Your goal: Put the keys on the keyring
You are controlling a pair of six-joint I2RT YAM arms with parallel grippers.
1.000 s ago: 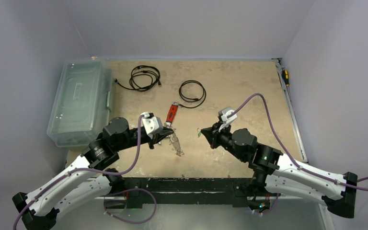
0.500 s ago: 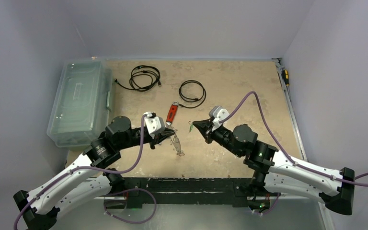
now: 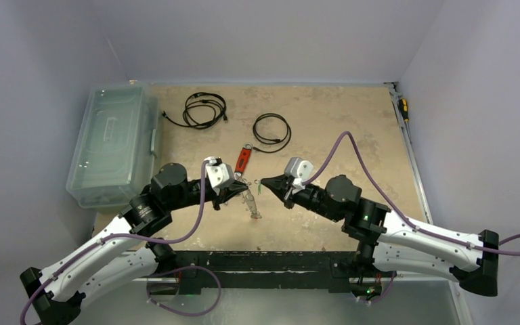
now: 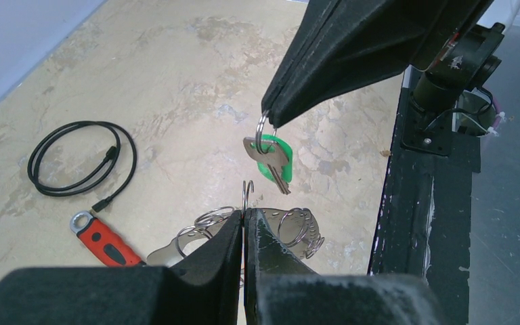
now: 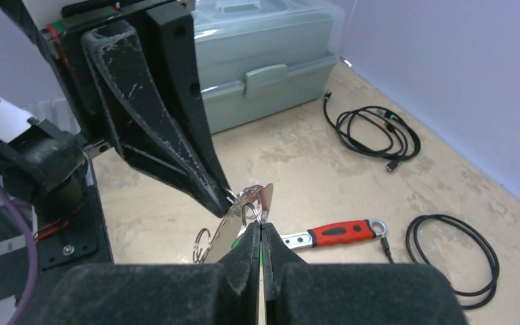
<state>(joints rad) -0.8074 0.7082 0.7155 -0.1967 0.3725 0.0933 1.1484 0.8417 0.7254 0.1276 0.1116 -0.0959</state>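
Observation:
My left gripper is shut on the keyring; its thin wire end sticks up between the jaws. A flat silvery piece with several small rings hangs below it, also visible in the top view. My right gripper is shut on the small ring of the green-headed key, which dangles just above and beside the wire end, apart from it. In the right wrist view my right gripper holds that ring next to the left fingertips. The red-headed key is out of view.
A red-handled wrench lies just behind both grippers. Two black coiled cables lie farther back. A clear plastic box stands at the left edge. A yellow screwdriver lies along the right edge.
My right gripper has moved left with the green key, from well right of the left gripper to right beside it. The left gripper has barely moved.

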